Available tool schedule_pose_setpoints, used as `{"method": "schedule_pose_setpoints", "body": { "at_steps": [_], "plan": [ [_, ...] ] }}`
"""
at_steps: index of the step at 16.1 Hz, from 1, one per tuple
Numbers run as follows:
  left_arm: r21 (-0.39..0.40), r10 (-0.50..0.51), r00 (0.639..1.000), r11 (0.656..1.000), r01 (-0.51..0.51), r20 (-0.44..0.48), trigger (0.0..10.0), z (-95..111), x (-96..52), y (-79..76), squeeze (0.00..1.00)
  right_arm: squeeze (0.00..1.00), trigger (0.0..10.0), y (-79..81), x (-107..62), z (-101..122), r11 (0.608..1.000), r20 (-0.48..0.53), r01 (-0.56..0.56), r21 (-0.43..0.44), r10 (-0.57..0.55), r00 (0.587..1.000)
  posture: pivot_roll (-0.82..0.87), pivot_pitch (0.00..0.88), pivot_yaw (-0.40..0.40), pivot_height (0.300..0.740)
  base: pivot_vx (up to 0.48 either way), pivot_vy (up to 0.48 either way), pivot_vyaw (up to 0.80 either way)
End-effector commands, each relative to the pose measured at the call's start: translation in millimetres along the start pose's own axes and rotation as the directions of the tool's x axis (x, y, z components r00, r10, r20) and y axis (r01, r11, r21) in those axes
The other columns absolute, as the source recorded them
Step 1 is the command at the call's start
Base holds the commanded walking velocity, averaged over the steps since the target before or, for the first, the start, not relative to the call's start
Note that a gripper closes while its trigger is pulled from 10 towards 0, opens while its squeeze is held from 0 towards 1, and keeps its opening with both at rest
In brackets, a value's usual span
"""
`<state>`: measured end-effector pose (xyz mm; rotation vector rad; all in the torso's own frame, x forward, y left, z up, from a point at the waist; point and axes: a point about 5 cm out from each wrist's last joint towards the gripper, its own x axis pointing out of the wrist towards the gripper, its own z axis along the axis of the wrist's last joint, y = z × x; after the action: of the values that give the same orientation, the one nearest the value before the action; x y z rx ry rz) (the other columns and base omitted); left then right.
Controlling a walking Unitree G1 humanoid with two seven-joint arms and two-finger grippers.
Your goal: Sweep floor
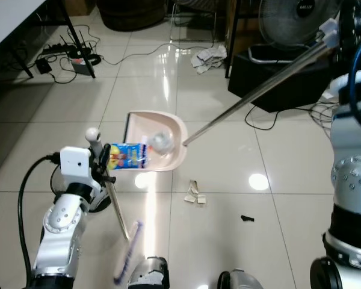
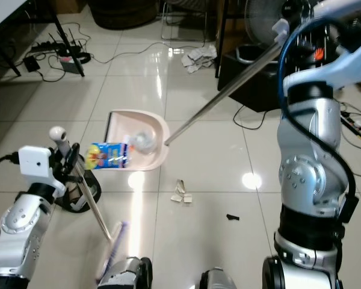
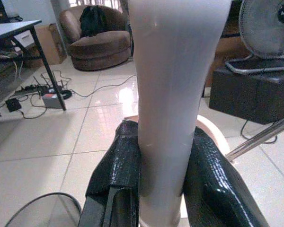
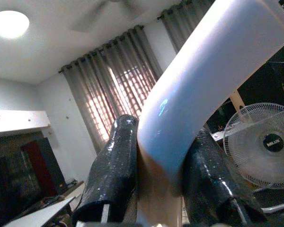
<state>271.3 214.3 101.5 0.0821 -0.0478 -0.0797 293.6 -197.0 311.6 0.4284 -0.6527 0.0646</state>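
Nearest, low on the left, the broom [image 1: 127, 250] is held by its handle in the left gripper [image 3: 163, 177], whose fingers [image 3: 117, 165] are clamped on the pale shaft; the purple bristles rest on the tile by the robot's feet. Just beyond, to the right, paper scraps [image 1: 195, 194] and a small dark bit [image 1: 247, 218] are left unswept on the floor [image 1: 228, 162]. Farther on, the dustpan [image 1: 168, 135] is held up off the tile, already loaded with a blue wrapper [image 1: 126, 156] and a crumpled wad [image 1: 161, 141]. Its long pole [image 1: 259, 90] is gripped far right by the right gripper [image 4: 161, 184], closed around the handle end. If the pan is tipped or moved carelessly, the wrapper at its lip could be spilled. The cables [image 1: 72, 57] and fan [image 1: 298, 18] far behind could be snagged by the pole.
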Motion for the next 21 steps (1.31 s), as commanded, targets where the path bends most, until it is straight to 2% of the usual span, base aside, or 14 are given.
{"method": "schedule_pose_setpoints", "body": {
  "at_steps": [1, 4, 6, 8, 12, 16, 21],
  "plan": [
    [0.019, 0.015, 0.999, 1.0, -0.016, 0.042, 10.0, 11.0, 2.4, 1.7, 0.0, 0.0, 10.0, -0.5, 6.8, 12.4, 0.999, 0.059, 0.014, 0.049, -0.017, 0.998, -0.01, 0.069, 0.063, 0.74, 0.0, 0.0, 0.0],
    [0.014, 0.034, 0.999, 0.999, -0.034, 0.04, 10.0, 11.6, 1.2, 3.4, 0.0, 0.0, 10.0, -6.3, 12.3, 16.4, 0.991, 0.089, 0.057, 0.125, -0.068, 0.994, -0.01, 0.067, 0.06, 0.74, 0.0, 0.0, 0.0],
    [0.008, 0.044, 0.998, 0.999, -0.045, 0.036, 10.0, 11.0, 0.9, 3.0, 0.0, 0.0, 10.0, -8.5, 11.3, 14.1, 0.988, 0.081, 0.065, 0.143, -0.077, 0.994, -0.01, 0.066, 0.06, 0.74, 0.0, 0.0, 0.0],
    [0.008, 0.033, 0.999, 0.999, -0.033, 0.04, 10.0, 11.1, 2.0, -1.5, 0.0, 0.0, 10.0, -6.4, 10.8, 9.9, 0.99, 0.065, 0.057, 0.126, -0.065, 0.996, -0.01, 0.067, 0.065, 0.74, 0.0, 0.0, 0.0],
    [0.008, 0.037, 0.998, 0.999, -0.037, 0.041, 10.0, 9.7, -0.3, 0.0, 0.0, 0.0, 10.0, -0.9, 15.9, 7.0, 0.996, 0.057, 0.041, 0.074, -0.046, 0.997, -0.01, 0.063, 0.066, 0.74, 0.0, 0.0, 0.0],
    [0.02, 0.048, 0.998, 0.999, -0.049, 0.032, 10.0, 4.6, -6.0, 0.9, 0.0, 0.0, 10.0, 4.9, 21.7, 1.9, 0.997, 0.04, 0.019, 0.072, -0.022, 0.999, 0.0, 0.055, 0.049, 0.74, 0.214, 0.0, 0.75],
    [0.027, 0.035, 0.999, 0.999, -0.035, 0.033, 10.0, 3.2, -6.3, -3.0, 0.0, 0.0, 10.0, 6.9, 22.7, -3.8, 0.996, 0.031, 0.016, 0.093, -0.019, 0.999, 0.0, 0.047, 0.045, 0.74, 0.316, 0.0, 0.8]
  ]
}}
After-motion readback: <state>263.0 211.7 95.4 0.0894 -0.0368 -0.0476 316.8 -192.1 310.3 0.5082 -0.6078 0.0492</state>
